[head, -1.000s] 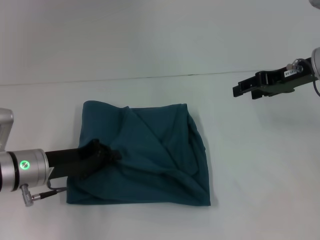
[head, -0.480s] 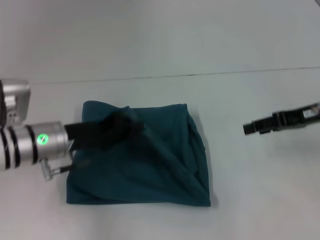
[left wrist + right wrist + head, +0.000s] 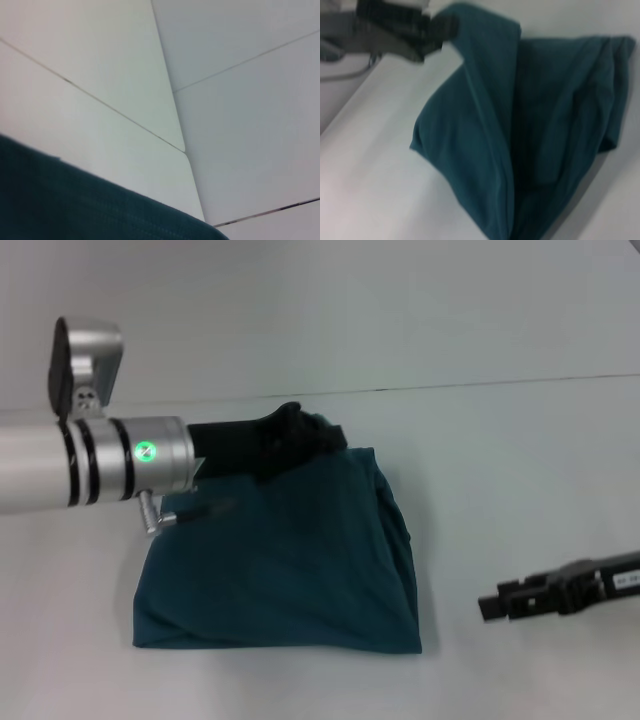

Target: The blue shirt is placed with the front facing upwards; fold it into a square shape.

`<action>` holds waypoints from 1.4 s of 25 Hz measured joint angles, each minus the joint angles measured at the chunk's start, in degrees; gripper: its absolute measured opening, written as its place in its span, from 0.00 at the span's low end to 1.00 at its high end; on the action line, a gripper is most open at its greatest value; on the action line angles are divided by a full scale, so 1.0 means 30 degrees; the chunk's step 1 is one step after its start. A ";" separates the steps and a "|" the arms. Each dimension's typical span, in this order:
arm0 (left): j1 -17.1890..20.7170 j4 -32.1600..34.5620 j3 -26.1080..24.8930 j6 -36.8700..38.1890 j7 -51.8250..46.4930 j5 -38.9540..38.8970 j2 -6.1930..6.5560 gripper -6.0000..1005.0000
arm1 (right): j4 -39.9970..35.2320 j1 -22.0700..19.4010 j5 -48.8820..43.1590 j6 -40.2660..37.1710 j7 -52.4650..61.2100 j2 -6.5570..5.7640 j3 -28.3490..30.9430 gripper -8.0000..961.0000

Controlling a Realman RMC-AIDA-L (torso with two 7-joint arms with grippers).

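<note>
One shirt lies folded on the white table. The left gripper pinches its far edge, lifted. The right gripper hangs beside the shirt, apart; whether it is open I cannot tell.

blue shirt lifted at one edge, left tool gripping it

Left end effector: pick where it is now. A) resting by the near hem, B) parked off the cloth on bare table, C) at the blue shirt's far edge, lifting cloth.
C: the left end effector is at the far edge of the blue shirt, with cloth raised there.
</note>
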 joint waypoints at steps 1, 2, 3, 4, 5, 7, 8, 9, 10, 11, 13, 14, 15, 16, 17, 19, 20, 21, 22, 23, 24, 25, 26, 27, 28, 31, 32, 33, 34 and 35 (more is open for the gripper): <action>-0.0203 -0.0046 0.0178 -0.0251 0.0008 0.0004 0.0006 0.03 | 0.0011 -0.0066 -0.0233 -0.0014 -0.0058 0.0126 -0.0007 0.70; -0.0296 -0.0065 0.0330 -0.0444 0.0009 0.0002 0.0012 0.04 | 0.0023 -0.0109 -0.0452 -0.0021 -0.0078 0.0204 -0.0007 0.70; -0.0396 -0.0078 0.0514 -0.0700 0.0008 -0.0013 0.0015 0.04 | 0.0081 -0.0124 -0.0616 -0.0036 -0.0080 0.0255 -0.0009 0.70; -0.0494 -0.0100 0.0728 -0.0994 0.0010 -0.0043 0.0007 0.04 | 0.0172 -0.0131 -0.0768 -0.0047 -0.0084 0.0300 -0.0013 0.70; -0.0584 -0.0125 0.0880 -0.1272 0.0013 -0.0057 -0.0017 0.04 | 0.0313 -0.0123 -0.0875 -0.0068 -0.0099 0.0337 -0.0022 0.70; -0.0815 -0.0254 0.1129 -0.1804 0.0032 -0.0082 -0.0070 0.04 | 0.0604 -0.0075 -0.1002 -0.0089 -0.0157 0.0355 -0.0036 0.70; -0.1005 -0.0438 0.1241 -0.2126 0.0048 -0.0084 -0.0090 0.04 | 0.0685 -0.0053 -0.1047 -0.0092 -0.0178 0.0357 -0.0041 0.70; -0.1242 -0.0670 0.1350 -0.2456 0.0098 -0.0085 -0.0100 0.04 | 0.0756 -0.0029 -0.1109 -0.0097 -0.0195 0.0362 -0.0045 0.70; -0.1705 -0.1155 0.1488 -0.2913 0.0318 -0.0093 -0.0107 0.04 | 0.0775 0.0002 -0.1149 -0.0097 -0.0206 0.0370 -0.0049 0.70; -0.1705 -0.1155 0.1488 -0.2913 0.0318 -0.0093 -0.0107 0.04 | 0.0775 0.0017 -0.1177 -0.0099 -0.0209 0.0377 -0.0049 0.70; -0.2307 -0.1771 0.1569 -0.3439 0.0654 -0.0110 -0.0136 0.04 | 0.0779 0.0055 -0.1199 -0.0102 -0.0211 0.0413 -0.0079 0.70; -0.2398 -0.1856 0.1570 -0.3508 0.0682 -0.0110 -0.0142 0.04 | 0.0786 0.0065 -0.1203 -0.0106 -0.0212 0.0432 -0.0105 0.70; -0.2613 -0.2051 0.1576 -0.3729 0.0755 -0.0109 -0.0148 0.04 | 0.0801 0.0073 -0.1203 -0.0115 -0.0214 0.0445 -0.0124 0.70; -0.2784 -0.2211 0.1593 -0.3934 0.0780 -0.0100 -0.0155 0.04 | 0.0842 0.0090 -0.1204 -0.0127 -0.0215 0.0454 -0.0141 0.70; -0.2872 -0.2294 0.1615 -0.4085 0.0786 -0.0091 -0.0157 0.04 | 0.0899 0.0103 -0.1205 -0.0137 -0.0217 0.0460 -0.0154 0.70; -0.2961 -0.2359 0.1713 -0.4382 0.0799 -0.0094 -0.0176 0.05 | 0.0948 0.0114 -0.1204 -0.0147 -0.0220 0.0462 -0.0164 0.70; -0.2970 -0.2368 0.1762 -0.4506 0.0803 -0.0103 -0.0192 0.05 | 0.0957 0.0118 -0.1204 -0.0148 -0.0222 0.0463 -0.0173 0.70; -0.2976 -0.2368 0.1783 -0.4598 0.0808 -0.0106 -0.0199 0.05 | 0.0959 0.0119 -0.1204 -0.0150 -0.0224 0.0465 -0.0190 0.70; -0.2983 -0.2373 0.1792 -0.4715 0.0810 -0.0106 -0.0210 0.05 | 0.0965 0.0118 -0.1204 -0.0150 -0.0226 0.0466 -0.0212 0.70; -0.2989 -0.2381 0.1794 -0.4799 0.0812 -0.0108 -0.0228 0.05 | 0.0972 0.0118 -0.1204 -0.0150 -0.0226 0.0466 -0.0230 0.70; -0.2997 -0.2394 0.1797 -0.4918 0.0813 -0.0109 -0.0244 0.05 | 0.0980 0.0123 -0.1204 -0.0148 -0.0228 0.0472 -0.0257 0.70; -0.3006 -0.2407 0.1798 -0.5007 0.0815 -0.0112 -0.0255 0.05 | 0.0987 0.0132 -0.1204 -0.0145 -0.0227 0.0481 -0.0278 0.70; -0.3036 -0.2438 0.1801 -0.5143 0.0816 -0.0113 -0.0278 0.05 | 0.0993 0.0149 -0.1204 -0.0142 -0.0228 0.0490 -0.0294 0.70; -0.3092 -0.2495 0.1804 -0.5258 0.0848 -0.0117 -0.0287 0.05 | 0.0993 0.0157 -0.1203 -0.0140 -0.0228 0.0497 -0.0302 0.70; -0.3155 -0.2560 0.1808 -0.5354 0.0894 -0.0120 -0.0298 0.05 | 0.0994 0.0166 -0.1203 -0.0131 -0.0229 0.0501 -0.0308 0.70; -0.3384 -0.2778 0.1811 -0.5563 0.1082 -0.0131 -0.0303 0.05 | 0.1019 0.0175 -0.1202 -0.0073 -0.0230 0.0501 -0.0315 0.70; -0.3460 -0.2798 0.1812 -0.5620 0.1172 -0.0192 -0.0306 0.05 | 0.1037 0.0173 -0.1201 -0.0063 -0.0229 0.0501 -0.0316 0.70; -0.3598 -0.2811 0.1853 -0.5669 0.1502 -0.0314 -0.0308 0.06 | 0.1044 0.0174 -0.1202 -0.0054 -0.0229 0.0500 -0.0318 0.70; -0.3640 -0.2818 0.1874 -0.5665 0.1669 -0.0355 -0.0309 0.06 | 0.1053 0.0173 -0.1201 -0.0038 -0.0229 0.0499 -0.0316 0.70; -0.3715 -0.2830 0.1926 -0.5663 0.1909 -0.0438 -0.0310 0.06 | 0.1053 0.0173 -0.1201 -0.0028 -0.0229 0.0498 -0.0316 0.70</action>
